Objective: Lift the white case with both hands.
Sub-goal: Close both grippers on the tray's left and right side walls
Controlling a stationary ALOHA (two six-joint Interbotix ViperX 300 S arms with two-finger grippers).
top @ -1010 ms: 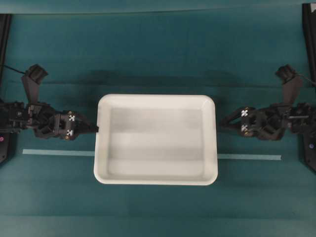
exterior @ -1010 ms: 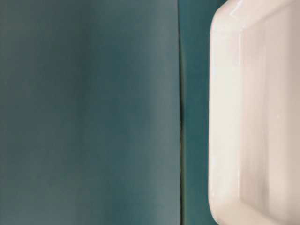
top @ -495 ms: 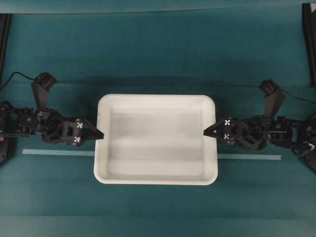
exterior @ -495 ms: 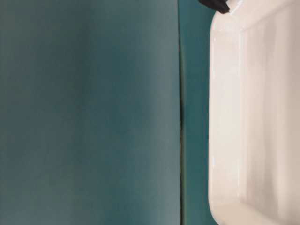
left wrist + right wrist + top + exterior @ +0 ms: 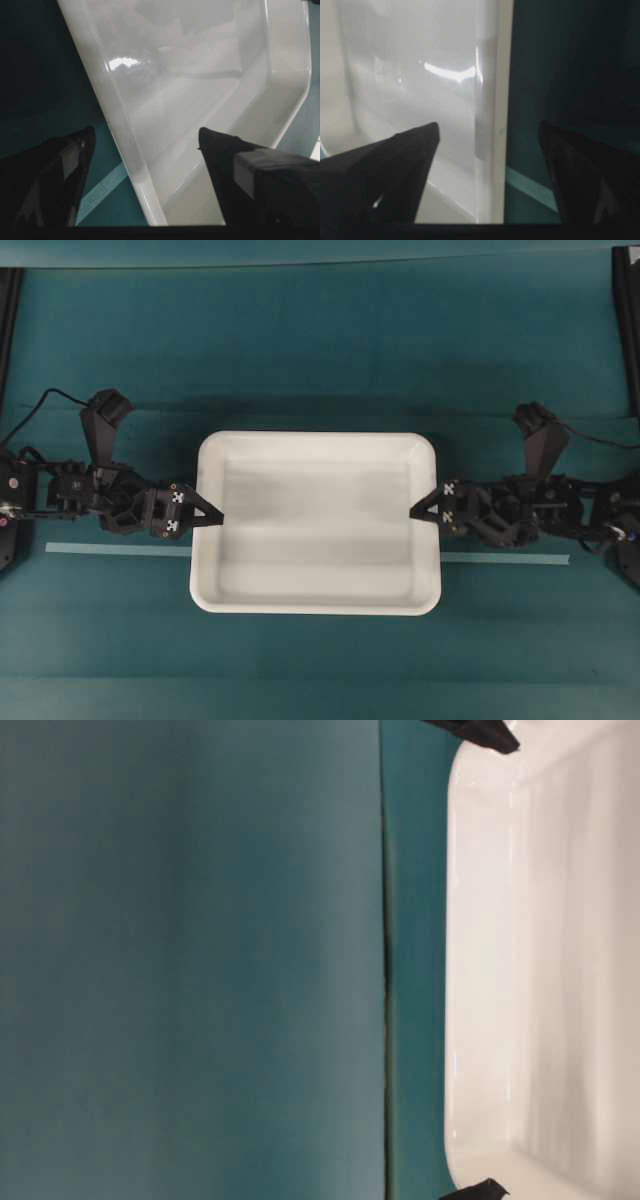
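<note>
White case point(image 5: 315, 522): centre of the overhead frame, flat on the teal desk point(image 5: 320, 350), not yet lifted. My left gripper point(image 5: 208, 516) and right gripper point(image 5: 424, 508): jaws apart, each straddling a side rim. Remaining: clamp, then raise.

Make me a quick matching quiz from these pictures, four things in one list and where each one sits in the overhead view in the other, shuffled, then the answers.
Things:
1. white case
2. left tool
3. right tool
4. pale tape strip

Places:
A. straddling the case's right rim
B. middle of the table
C. flat on the cloth, passing under the case
D. straddling the case's left rim

Pairs: 1-B, 2-D, 3-A, 4-C
</note>
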